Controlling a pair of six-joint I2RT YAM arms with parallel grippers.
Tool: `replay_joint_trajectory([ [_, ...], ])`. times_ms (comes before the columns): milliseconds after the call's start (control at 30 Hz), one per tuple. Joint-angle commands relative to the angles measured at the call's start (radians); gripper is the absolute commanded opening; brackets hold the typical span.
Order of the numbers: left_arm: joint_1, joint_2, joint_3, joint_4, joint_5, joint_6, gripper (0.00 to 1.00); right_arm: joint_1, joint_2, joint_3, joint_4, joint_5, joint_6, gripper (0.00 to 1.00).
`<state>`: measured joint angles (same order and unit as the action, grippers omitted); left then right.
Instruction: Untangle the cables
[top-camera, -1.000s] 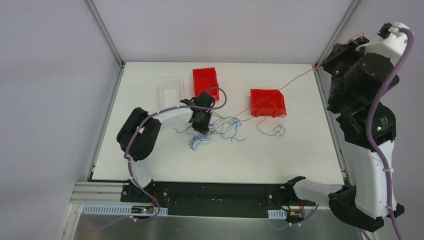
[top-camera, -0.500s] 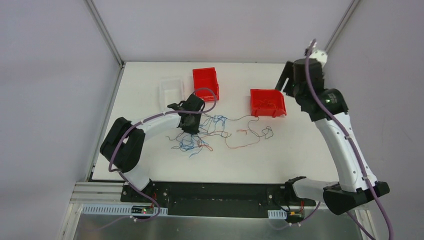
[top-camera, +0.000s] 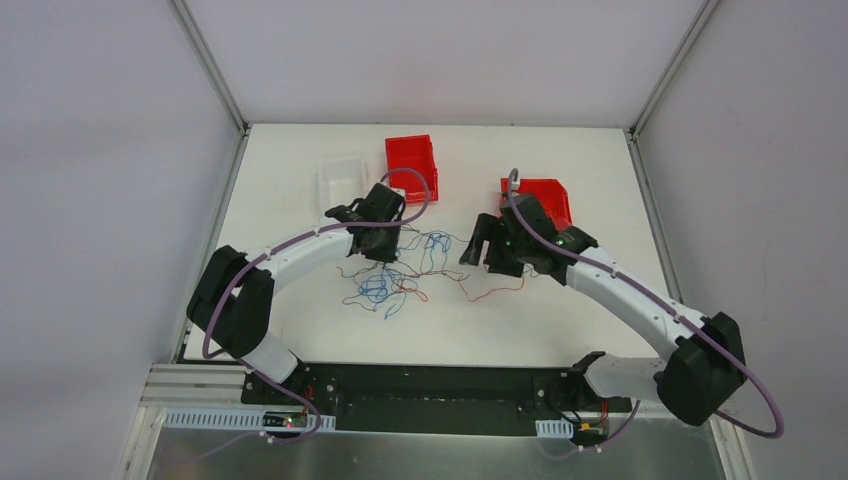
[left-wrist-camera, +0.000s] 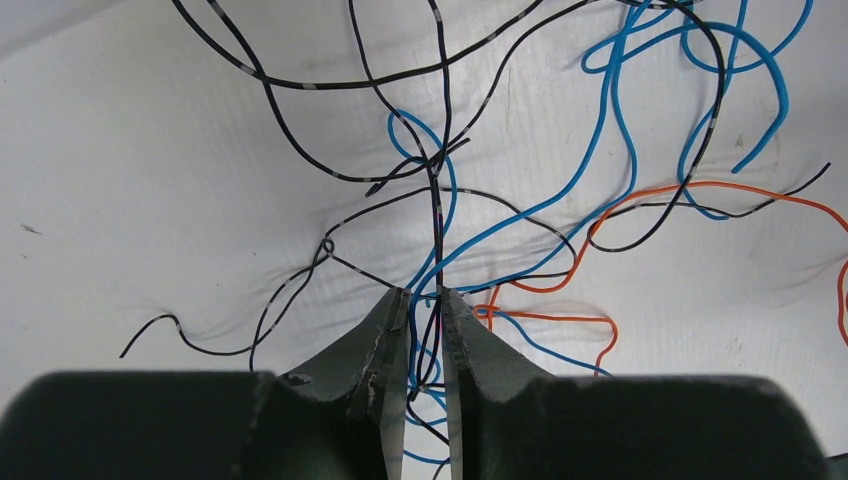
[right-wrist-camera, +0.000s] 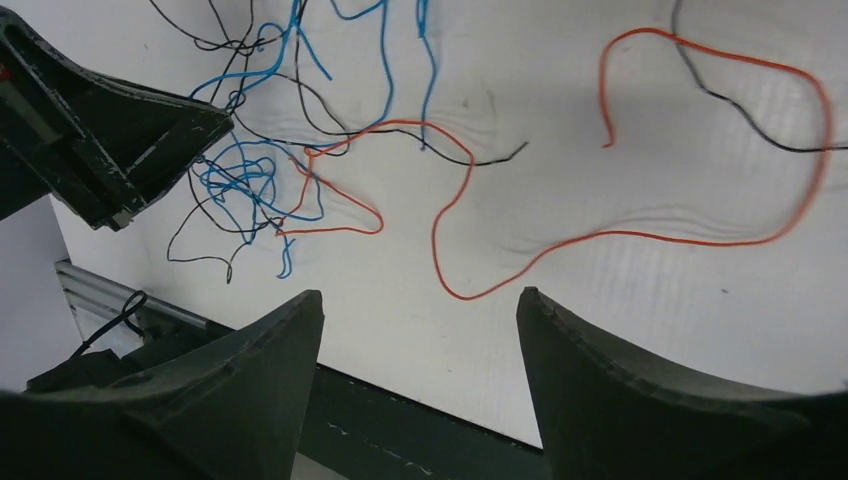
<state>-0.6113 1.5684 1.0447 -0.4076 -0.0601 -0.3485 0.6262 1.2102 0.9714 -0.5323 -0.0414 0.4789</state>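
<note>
The cables (top-camera: 400, 278) lie mid-table as thin blue, black and orange strands, with a blue knot (top-camera: 377, 290) toward the near side. My left gripper (top-camera: 386, 256) points down into the left of the tangle. In the left wrist view, the left gripper (left-wrist-camera: 422, 295) is shut on a few blue and black strands (left-wrist-camera: 437, 230) that run up between its tips. My right gripper (top-camera: 481, 258) hovers open just right of the tangle. In its wrist view, the right gripper (right-wrist-camera: 420, 295) holds nothing, and a loose orange wire (right-wrist-camera: 640, 234) curls on the table ahead.
A red bin (top-camera: 412, 160) and a clear tray (top-camera: 340, 180) stand behind the left gripper. A second red bin (top-camera: 548, 193) sits partly behind the right arm. The table's near edge and black rail (right-wrist-camera: 400, 410) show under the right fingers.
The right arm has swung down from high at the far right to the table's middle and its gripper has opened. The orange wire it stretched now lies slack. The left gripper shifted slightly left.
</note>
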Motion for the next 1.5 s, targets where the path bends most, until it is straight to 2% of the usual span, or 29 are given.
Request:
replay_joint_trajectory([
  [0,0.002,-0.012,0.018,-0.014,0.001,0.011,0.19,0.075,0.105,0.017,0.218,-0.057,0.063,0.74],
  [233,0.001,0.003,0.025,-0.013,0.033,0.011,0.2,0.124,0.335,0.194,0.026,0.062,-0.118,0.76],
  [533,0.001,0.022,0.047,-0.013,0.055,0.008,0.21,0.154,0.48,0.182,0.008,0.205,-0.1,0.74],
  [567,0.002,0.024,0.051,-0.013,0.058,0.009,0.22,0.156,0.488,0.18,0.009,0.202,-0.101,0.68],
  [633,0.001,0.03,0.06,-0.014,0.059,0.009,0.23,0.155,0.493,0.174,0.015,0.188,-0.1,0.51],
  [733,0.001,0.036,0.078,-0.014,0.112,0.011,0.36,0.155,0.453,0.156,0.019,0.2,-0.087,0.08],
  [767,0.001,0.036,0.083,-0.015,0.112,0.008,0.41,0.154,0.433,0.156,0.014,0.219,-0.08,0.0],
  [933,0.001,0.016,0.102,-0.018,0.13,-0.007,0.61,0.141,0.281,0.158,-0.04,0.283,-0.083,0.0],
  [1033,-0.007,0.018,0.121,-0.019,0.153,-0.005,0.67,0.138,0.169,0.177,-0.075,0.293,-0.096,0.0],
  [1233,-0.056,0.096,0.198,-0.019,0.176,-0.01,0.72,0.135,-0.013,0.254,-0.123,0.281,-0.128,0.0],
  [1467,-0.102,0.247,0.318,-0.026,0.249,-0.021,0.71,0.135,-0.089,0.358,-0.144,0.251,-0.151,0.0],
])
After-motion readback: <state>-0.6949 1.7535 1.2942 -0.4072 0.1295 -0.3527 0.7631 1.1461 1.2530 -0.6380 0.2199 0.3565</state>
